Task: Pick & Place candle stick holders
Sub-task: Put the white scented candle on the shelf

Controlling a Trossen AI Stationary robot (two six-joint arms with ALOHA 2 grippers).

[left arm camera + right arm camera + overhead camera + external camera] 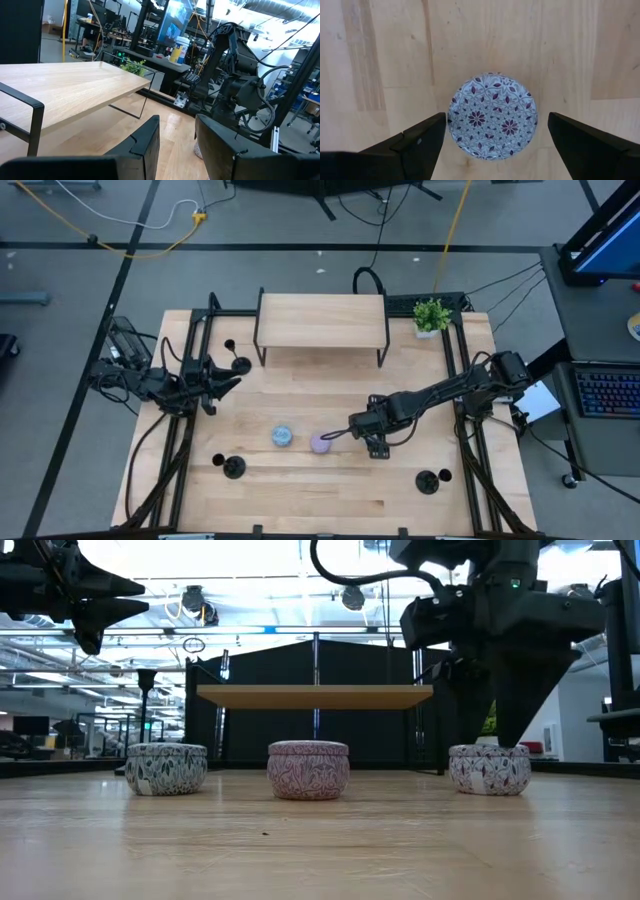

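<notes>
I'm hovering the right tool [492,137], jaws spread wide, directly above the white flowered tin, though the candle stick holders [234,467] are standing apart from it on the bench [330,495], untouched.

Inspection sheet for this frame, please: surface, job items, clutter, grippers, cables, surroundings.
Surface: wooden table, bare wood, no spills seen.
Job's things: three black candle holders, one by the left arm, two near the front edge; none held.
Clutter: blue tin, purple tin, white flowered tin, shelf, plant.
Grippers: left gripper open, empty, raised at the left edge; right gripper open directly over the white flowered tin.
Cables: yellow cable on the floor.
Surroundings: keyboard beside the table.
</notes>
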